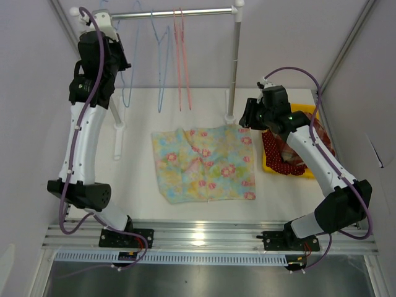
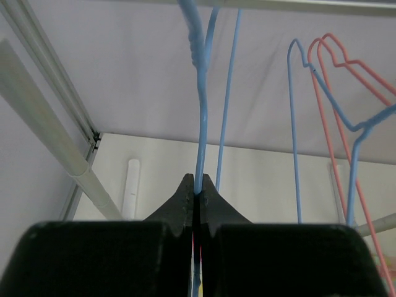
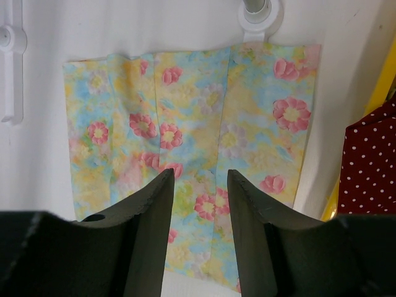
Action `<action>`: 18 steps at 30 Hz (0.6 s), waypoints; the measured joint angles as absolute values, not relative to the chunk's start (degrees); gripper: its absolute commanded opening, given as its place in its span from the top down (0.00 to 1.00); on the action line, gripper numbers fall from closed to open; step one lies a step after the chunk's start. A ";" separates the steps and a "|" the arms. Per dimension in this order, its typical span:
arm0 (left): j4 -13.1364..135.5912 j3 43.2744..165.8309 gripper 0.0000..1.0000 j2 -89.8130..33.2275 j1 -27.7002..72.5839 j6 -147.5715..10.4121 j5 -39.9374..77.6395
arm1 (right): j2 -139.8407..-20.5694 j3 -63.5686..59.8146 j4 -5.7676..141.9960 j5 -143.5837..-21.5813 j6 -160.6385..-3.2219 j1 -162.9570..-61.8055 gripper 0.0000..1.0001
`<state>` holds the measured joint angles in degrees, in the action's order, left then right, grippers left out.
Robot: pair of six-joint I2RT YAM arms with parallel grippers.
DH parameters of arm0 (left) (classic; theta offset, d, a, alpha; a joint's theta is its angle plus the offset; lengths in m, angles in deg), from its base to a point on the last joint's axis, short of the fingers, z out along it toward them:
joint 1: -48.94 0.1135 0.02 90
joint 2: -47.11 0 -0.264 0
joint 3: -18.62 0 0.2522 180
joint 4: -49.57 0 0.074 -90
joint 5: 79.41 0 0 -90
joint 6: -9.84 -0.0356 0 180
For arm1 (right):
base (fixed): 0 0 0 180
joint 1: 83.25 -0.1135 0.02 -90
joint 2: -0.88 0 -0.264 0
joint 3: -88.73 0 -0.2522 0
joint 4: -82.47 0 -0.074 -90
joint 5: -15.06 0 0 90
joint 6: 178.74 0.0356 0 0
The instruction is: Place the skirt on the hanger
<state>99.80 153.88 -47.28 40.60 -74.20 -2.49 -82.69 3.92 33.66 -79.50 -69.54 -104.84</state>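
Skirt [image 1: 204,164], a pastel yellow-and-blue cloth printed with pink flowers, lies spread flat in the middle of the white table [image 1: 142,198], on none of the hangers. Well above the skirt's far right part hovers the right gripper [image 3: 199,179], its black jaws parted with nothing between them. To its right sits a yellow plastic tray [image 1: 268,166] holding a dark red white-dotted cloth [image 3: 371,161]. Farther back stands a clothes rack, a metal rail [image 1: 173,12] on a grey upright post [image 1: 234,62]. Two pink wire hangers [image 1: 180,62] and a blue one [image 2: 292,124] hang there. Highest and farthest, the left gripper [image 2: 197,182] is pinched tight on a light blue wire hanger [image 2: 202,124], which seems to hang from the rail, though its hook is cut off.
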 measured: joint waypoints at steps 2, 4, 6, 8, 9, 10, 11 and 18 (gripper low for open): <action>98.95 152.32 1.00 -44.89 40.60 -74.27 -2.14 | -82.69 3.92 33.66 -79.50 -69.54 -104.84 0.54; 98.29 150.12 1.00 -42.01 40.60 -74.42 -1.75 | -82.69 3.92 33.68 -79.52 -69.52 -104.84 0.54; 98.44 148.35 1.00 -39.63 40.60 -74.57 -1.22 | -82.69 3.92 33.68 -79.52 -69.52 -104.84 0.54; 98.44 146.53 1.00 -37.48 40.47 -74.66 -1.16 | -82.67 3.92 33.71 -79.54 -69.52 -104.84 0.54; 98.34 145.46 1.00 -36.54 40.32 -74.66 -1.18 | -82.65 3.90 33.71 -79.54 -69.52 -104.84 0.54; 97.96 144.02 1.00 -35.49 40.23 -74.64 -1.22 | -82.56 3.83 33.73 -79.54 -69.52 -104.86 0.54; 98.01 142.64 1.00 -34.45 40.12 -74.64 -1.25 | -82.39 3.68 33.77 -79.54 -69.52 -104.86 0.53; 98.18 130.73 1.00 -27.47 39.68 -73.98 -1.33 | -79.87 2.63 33.40 -79.54 -69.48 -105.08 0.52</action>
<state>98.18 130.73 -27.47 39.68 -73.98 -1.33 -79.87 2.63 33.40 -79.54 -69.48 -105.08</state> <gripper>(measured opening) 0.025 0.472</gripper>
